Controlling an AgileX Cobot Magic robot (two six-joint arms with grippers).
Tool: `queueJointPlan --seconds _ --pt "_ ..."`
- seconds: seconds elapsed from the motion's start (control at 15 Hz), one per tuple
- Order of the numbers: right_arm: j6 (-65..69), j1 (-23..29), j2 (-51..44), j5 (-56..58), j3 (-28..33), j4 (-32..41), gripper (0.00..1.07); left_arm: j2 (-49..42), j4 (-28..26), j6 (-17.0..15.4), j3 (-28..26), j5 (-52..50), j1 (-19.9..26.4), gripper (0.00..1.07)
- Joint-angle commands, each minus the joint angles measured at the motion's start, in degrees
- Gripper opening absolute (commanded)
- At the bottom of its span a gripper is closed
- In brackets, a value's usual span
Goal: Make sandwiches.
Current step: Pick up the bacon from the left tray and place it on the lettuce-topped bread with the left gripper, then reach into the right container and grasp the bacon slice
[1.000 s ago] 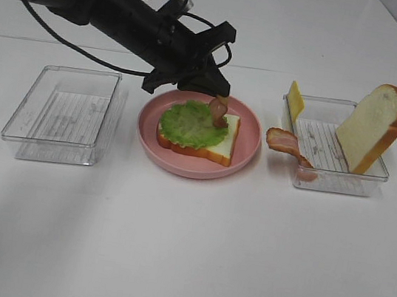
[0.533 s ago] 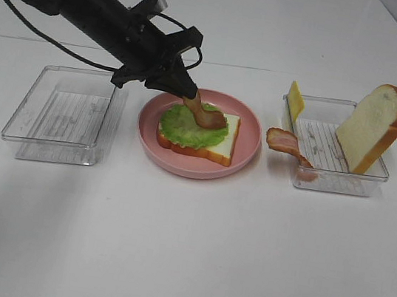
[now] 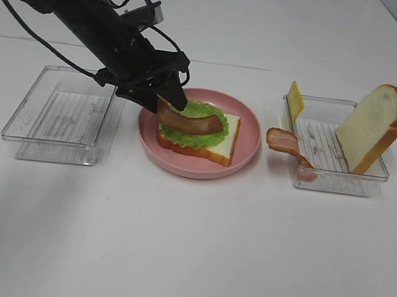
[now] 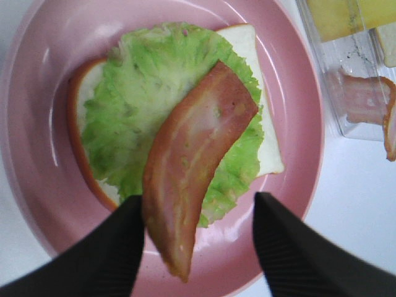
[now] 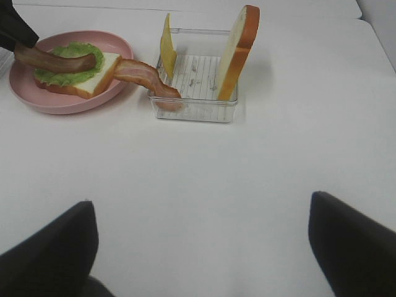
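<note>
Landmark: we place everything by the round pink plate (image 3: 195,171) (image 4: 291,124) (image 5: 62,105), which sits on the white table (image 3: 183,251).
Sandwich so far: a white bread slice with orange-brown crust (image 3: 221,146) (image 4: 266,142) lies flat on the plate, with a green lettuce leaf (image 3: 185,136) (image 4: 130,105) on top.
Bacon on the stack: a reddish-brown bacon strip (image 3: 191,123) (image 4: 192,154) lies across the lettuce, with one end hanging past the bread over the plate.
Left tool (image 3: 166,103) (image 4: 198,247): it hovers over the plate's edge with its black fingers (image 4: 117,247) apart, clenched on nothing. The bacon's overhanging end lies between them, just beside one finger; we cannot tell if they touch.
Right tool (image 5: 201,223): it is well apart from the plate, spread wide over bare table, holding nothing.
Right of the plate: a clear plastic tray (image 3: 335,182) (image 5: 198,114) holds a second bread slice (image 3: 374,126) (image 5: 238,52) standing on edge and a yellow cheese slice (image 3: 295,99) (image 5: 166,40) upright at the wall nearest the plate.
Spare bacon: a second bacon strip (image 3: 288,145) (image 5: 145,75) drapes over that wall towards the plate.
Left of the plate: another clear plastic tray (image 3: 61,117).
</note>
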Motion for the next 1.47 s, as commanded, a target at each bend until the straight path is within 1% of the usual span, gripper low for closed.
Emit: queueJointPlan --seconds 0.07,0.13,0.2,0.27,0.33,0.4,0.47,0.53,0.6,0.67,0.73,0.8,0.87,0.93,1.07,1.33,1.4,1.47 --pt "-0.4 -0.17 -0.69 -0.4 0.17 0.17 0.87 -1.72 0.46 -0.29 -0.06 -1.95 -0.11 0.79" --pt "-0.4 -0.17 -0.69 -0.4 0.17 0.17 0.87 -3.21 2.18 -0.29 -0.11 -3.27 -0.11 0.82" --pt "-0.4 -0.17 -0.69 -0.4 0.17 0.17 0.87 -3.84 3.32 -0.29 -0.11 -3.67 -0.11 0.82" --pt "-0.4 -0.17 -0.69 -0.4 0.17 0.17 0.87 -4.93 5.61 -0.46 -0.11 -3.78 -0.11 0.82" --pt "-0.4 -0.17 -0.69 -0.4 0.17 0.17 0.87 -6.3 8.31 -1.55 -0.11 -3.78 -0.11 0.82" --pt "-0.4 -0.17 -0.69 -0.4 0.17 0.17 0.87 -7.79 11.46 -3.27 -0.11 -3.72 -0.11 0.82" --pt "-0.4 -0.17 -0.69 -0.4 0.17 0.17 0.87 -10.89 16.96 -7.05 -0.11 -2.01 -0.11 0.82" --pt "-0.4 -0.17 -0.69 -0.4 0.17 0.17 0.87 -10.89 16.96 -7.05 -0.11 -2.01 -0.11 0.82" --pt "-0.4 -0.17 -0.69 -0.4 0.17 0.17 0.87 -14.5 23.61 -11.23 -0.11 1.78 -0.11 0.82" --pt "-0.4 -0.17 -0.69 -0.4 0.17 0.17 0.87 -14.5 23.61 -11.23 -0.11 1.78 -0.11 0.82" --pt "-0.4 -0.17 -0.69 -0.4 0.17 0.17 0.87 -18.16 29.85 -15.7 -0.06 7.91 -0.11 0.82" --pt "-0.4 -0.17 -0.69 -0.4 0.17 0.17 0.87 -19.82 32.54 -18.22 -0.06 11.63 -0.11 0.82" --pt "-0.4 -0.17 -0.69 -0.4 0.17 0.17 0.87 -21.6 34.95 -20.05 -0.06 14.67 -0.11 0.82" --pt "-0.4 -0.17 -0.69 -0.4 0.17 0.17 0.87 -23.32 36.44 -21.14 -0.06 17.3 -0.11 0.82" --pt "-0.4 -0.17 -0.69 -0.4 0.17 0.17 0.87 -27.44 38.67 -22.17 0.06 21.89 -0.11 0.82" --pt "-0.4 -0.17 -0.69 -0.4 0.17 0.17 0.87 -34.49 40.68 -22.4 0.23 27.96 -0.11 0.82" --pt "-0.4 -0.17 -0.69 -0.4 0.17 0.17 0.87 -39.76 40.79 -22.4 3.55 27.9 -0.11 0.82" --pt "-0.4 -0.17 -0.69 -0.4 0.17 0.17 0.87 -42.91 40.79 -22.4 6.59 27.9 -0.11 0.82"
